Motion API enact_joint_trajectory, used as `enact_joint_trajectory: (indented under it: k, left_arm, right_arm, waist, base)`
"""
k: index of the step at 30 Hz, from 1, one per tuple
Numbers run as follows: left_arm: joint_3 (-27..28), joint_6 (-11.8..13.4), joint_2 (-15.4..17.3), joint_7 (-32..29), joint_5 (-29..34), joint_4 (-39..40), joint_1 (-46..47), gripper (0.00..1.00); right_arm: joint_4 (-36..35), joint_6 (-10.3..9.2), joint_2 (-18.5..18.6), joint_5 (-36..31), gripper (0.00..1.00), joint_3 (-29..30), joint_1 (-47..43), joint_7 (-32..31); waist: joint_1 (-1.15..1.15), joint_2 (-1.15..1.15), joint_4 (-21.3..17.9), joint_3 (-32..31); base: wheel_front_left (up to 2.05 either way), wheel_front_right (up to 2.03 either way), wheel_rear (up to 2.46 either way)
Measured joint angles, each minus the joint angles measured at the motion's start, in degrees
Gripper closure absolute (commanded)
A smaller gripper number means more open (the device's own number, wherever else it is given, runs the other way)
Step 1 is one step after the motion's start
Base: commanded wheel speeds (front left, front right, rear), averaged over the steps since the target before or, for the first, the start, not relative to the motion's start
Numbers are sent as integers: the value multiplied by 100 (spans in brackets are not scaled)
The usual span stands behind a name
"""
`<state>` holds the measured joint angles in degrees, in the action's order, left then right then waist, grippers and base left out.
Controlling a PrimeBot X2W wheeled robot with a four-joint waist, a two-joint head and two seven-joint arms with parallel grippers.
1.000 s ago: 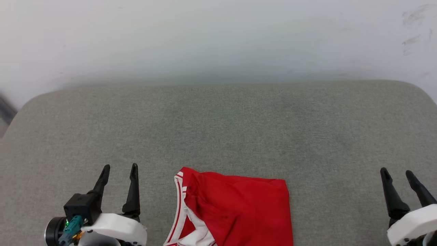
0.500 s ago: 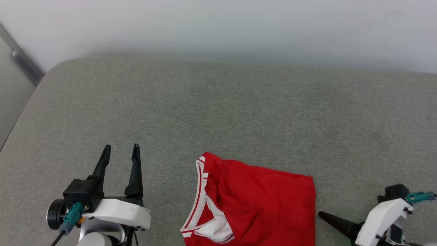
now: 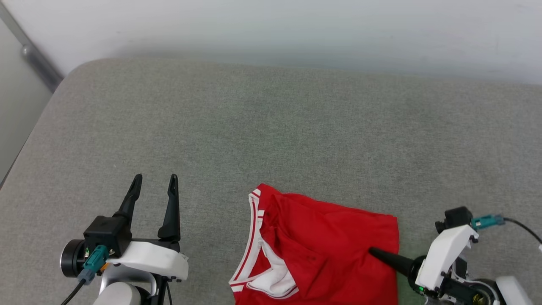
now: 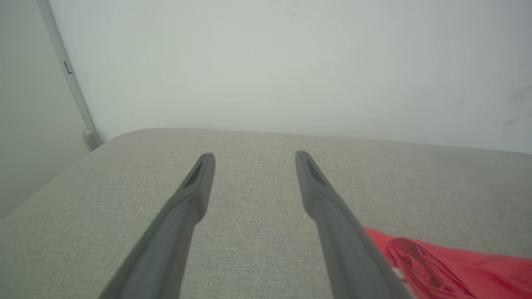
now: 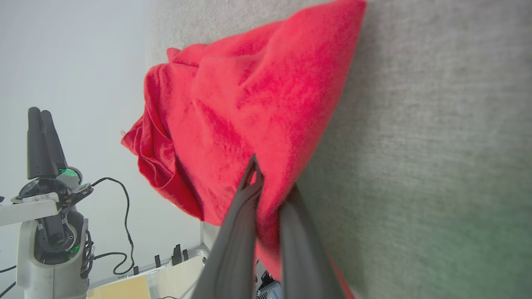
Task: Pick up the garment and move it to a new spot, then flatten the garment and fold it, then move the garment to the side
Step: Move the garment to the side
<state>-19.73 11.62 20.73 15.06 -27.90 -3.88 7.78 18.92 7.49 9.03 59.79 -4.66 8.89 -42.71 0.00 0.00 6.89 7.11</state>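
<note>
The garment [image 3: 322, 250], red with a white, red-striped trim along its left side, lies folded near the front edge of the grey cushion [image 3: 271, 135]. My right gripper [image 3: 374, 253] lies sideways, pointing left, and is shut on the garment's right edge. In the right wrist view the two fingers [image 5: 249, 182] pinch the red fabric [image 5: 249, 95] of my right gripper's [image 5: 272, 182] hold. My left gripper [image 3: 154, 180] stands open to the left of the garment, apart from it, with nothing between its fingers [image 4: 195, 187]. A red corner of the garment [image 4: 440, 265] shows beside it.
A pale wall [image 3: 271, 29] rises behind the cushion. A grey metal rail [image 3: 34, 59] runs down at the far left. The cushion's rounded left edge [image 3: 29, 140] drops off there. Bare grey fabric stretches behind and to both sides of the garment.
The camera has shifted. My right gripper turned sideways, came in from the right and shut on the garment's right edge. The left gripper stays open.
</note>
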Motion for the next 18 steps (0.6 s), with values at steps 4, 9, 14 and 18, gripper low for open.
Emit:
enact_joint_trajectory:
  k: [4, 9, 14, 18]
  left_arm:
    - [1, 54, 20, 0, 24, -22, -42, 0]
    - [4, 125, 31, -2, 29, 105, -180, 0]
    - [34, 170, -9, -1, 27, 233, -201, 0]
    - [48, 149, -76, 0, 47, 333, -195, 0]
  right_arm:
    - [-297, 0, 308, -99, 100, -398, 161, 193]
    - [-758, 1, 980, -924, 100, -1171, 533, 279]
    - [-1001, 1, 1588, -1883, 100, -1566, 1049, 130]
    - [-1103, 1, 1792, -2424, 100, -1612, 1390, -12]
  waist:
    - [0, 0, -106, -113]
    - [0, 0, -442, -229]
    - [0, 0, -918, -260]
    - [0, 0, -1391, -197]
  base:
    - [0, 0, 0]
    - [0, 0, 0]
    - [0, 0, 0]
    - [0, 0, 0]
